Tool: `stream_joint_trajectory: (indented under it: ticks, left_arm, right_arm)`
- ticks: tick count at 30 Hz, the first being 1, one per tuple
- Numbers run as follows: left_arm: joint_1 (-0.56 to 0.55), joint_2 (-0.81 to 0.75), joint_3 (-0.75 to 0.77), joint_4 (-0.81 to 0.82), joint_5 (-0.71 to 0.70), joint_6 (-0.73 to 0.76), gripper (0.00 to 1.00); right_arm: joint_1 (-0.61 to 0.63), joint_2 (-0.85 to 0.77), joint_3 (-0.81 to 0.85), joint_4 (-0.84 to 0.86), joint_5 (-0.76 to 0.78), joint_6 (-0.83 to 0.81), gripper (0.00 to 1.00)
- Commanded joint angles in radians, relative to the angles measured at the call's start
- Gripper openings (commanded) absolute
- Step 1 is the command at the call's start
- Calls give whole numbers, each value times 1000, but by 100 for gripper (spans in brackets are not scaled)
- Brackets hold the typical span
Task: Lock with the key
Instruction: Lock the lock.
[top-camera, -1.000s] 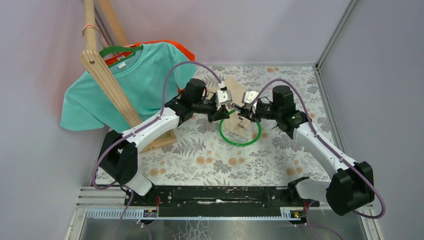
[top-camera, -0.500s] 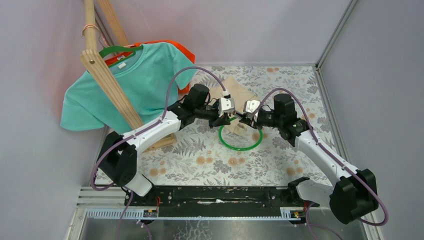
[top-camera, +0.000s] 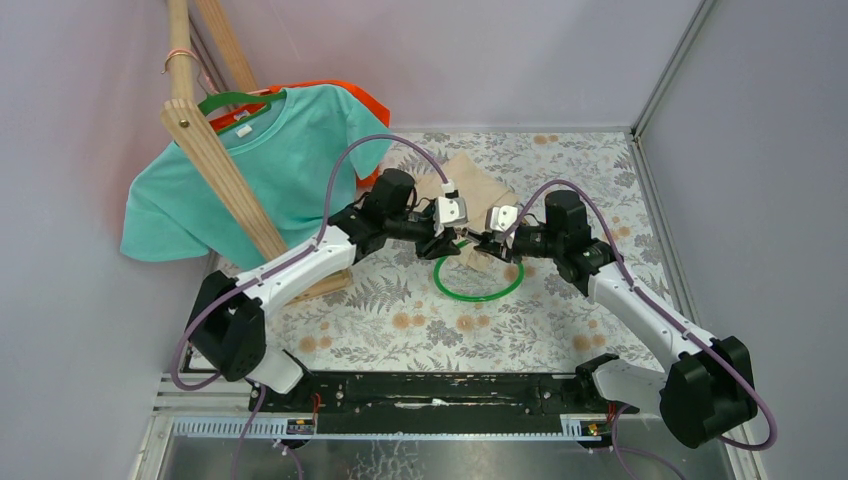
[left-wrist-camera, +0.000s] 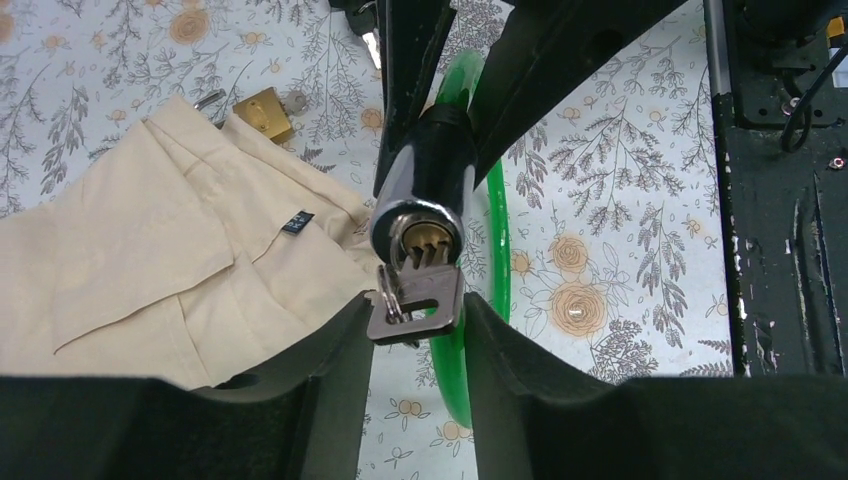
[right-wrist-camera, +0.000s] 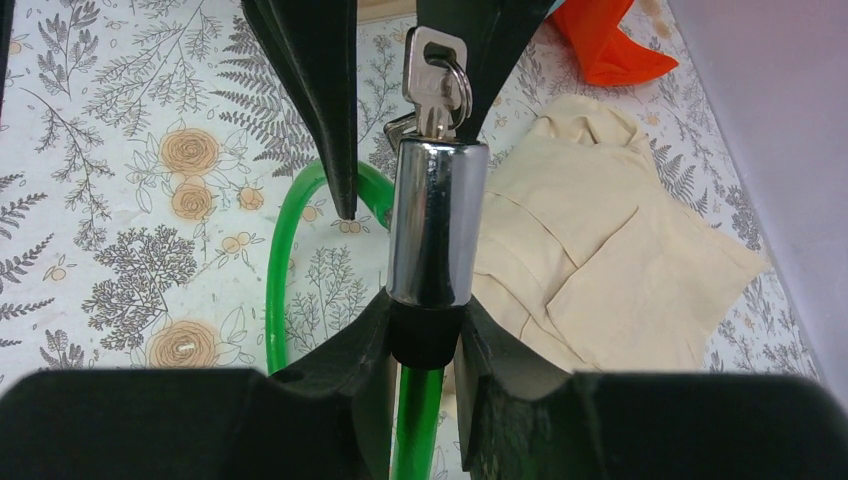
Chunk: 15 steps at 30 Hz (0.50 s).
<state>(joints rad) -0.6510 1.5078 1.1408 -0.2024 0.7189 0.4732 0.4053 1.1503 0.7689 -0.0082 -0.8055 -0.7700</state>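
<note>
The silver key (left-wrist-camera: 415, 300) is seated in the end of the chrome cylindrical lock barrel (left-wrist-camera: 425, 190), held in the air over the middle of the floral-print table (top-camera: 400, 320). The green cable loop (top-camera: 480, 285) trails down from the barrel toward 6 o'clock.

The left gripper (left-wrist-camera: 417, 308) is opening around the key's flat head, a finger beside each edge. The right gripper (right-wrist-camera: 425, 325) grasps the barrel by its black collar, with the key end pointing away toward 12 o'clock in its own view.

To my eye this is the turning step: the key is in but not yet twisted. Next, the left gripper should back away from the key while the right holds firm.

A cream folded garment (top-camera: 475, 180) lies at 12 o'clock, with a small brass padlock (left-wrist-camera: 262, 110) beside it. A teal T-shirt (top-camera: 250, 170) hangs at 10 o'clock.
</note>
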Motion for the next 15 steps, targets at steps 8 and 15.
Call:
stream_joint_trajectory:
  ticks: [8,15]
  left_arm:
    - [44,-79,67,-213,-45,144,62]
    - [48,-94,181,-365,-54,208,65]
  right_arm:
    - [16,5,-34,-60,-36,-2,0]
    - [17,8,-33,-65,-28,-9,0]
